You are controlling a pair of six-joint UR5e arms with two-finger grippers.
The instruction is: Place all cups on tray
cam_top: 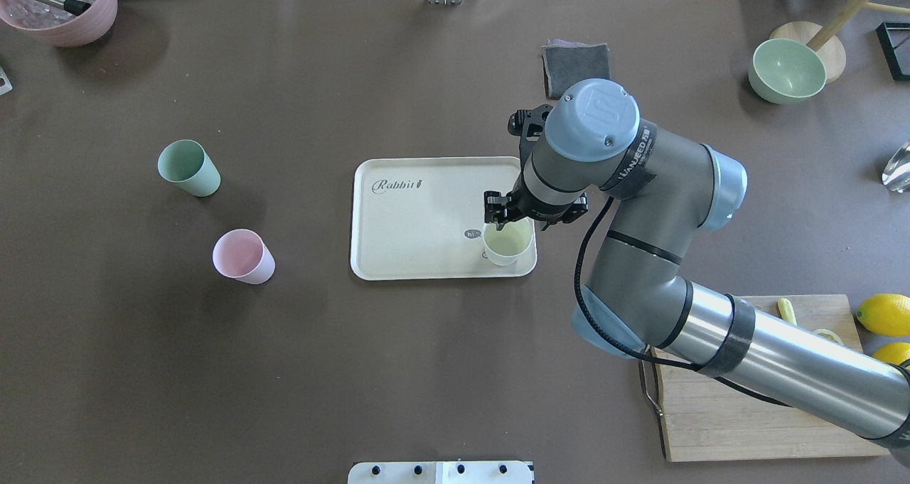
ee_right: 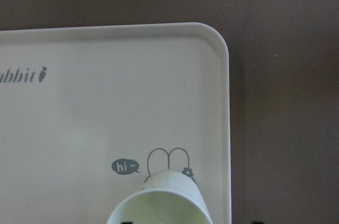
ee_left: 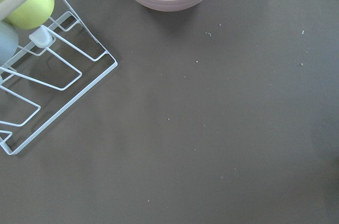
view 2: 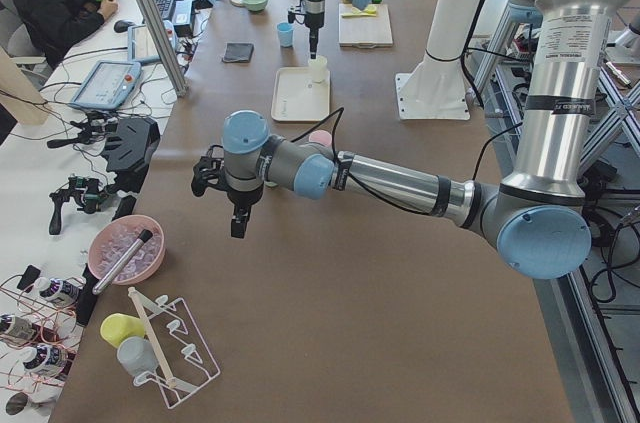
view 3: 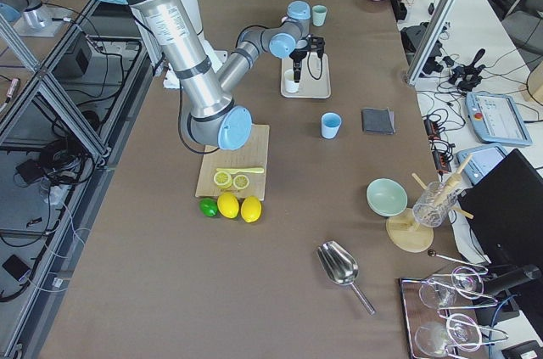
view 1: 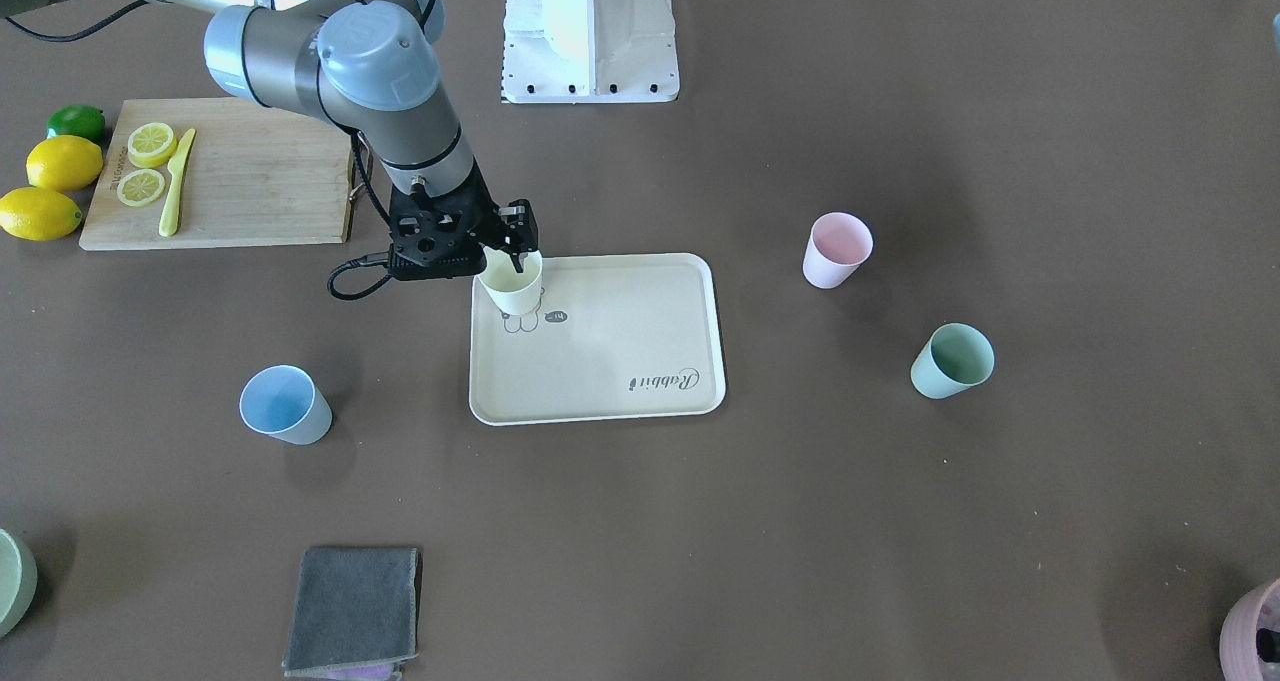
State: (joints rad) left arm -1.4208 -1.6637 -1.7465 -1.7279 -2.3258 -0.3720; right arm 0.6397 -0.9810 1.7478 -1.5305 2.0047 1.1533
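Right pincer (view 1: 510,256) grips the pale yellow cup (view 1: 515,296), upright, mouth up, over the tray (view 1: 620,331).

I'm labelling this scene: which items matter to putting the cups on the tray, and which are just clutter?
Job: yellow cup, blue cup, pink cup, green cup, tray.
Clutter: cutting board, lemons, lime, knife, cloth, bowl, pot.

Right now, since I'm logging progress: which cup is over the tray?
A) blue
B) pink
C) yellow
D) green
C: the yellow cup is over a corner of the tray with the right tool at its rim, while the pink cup, blue cup and green cup stand off it on the table.
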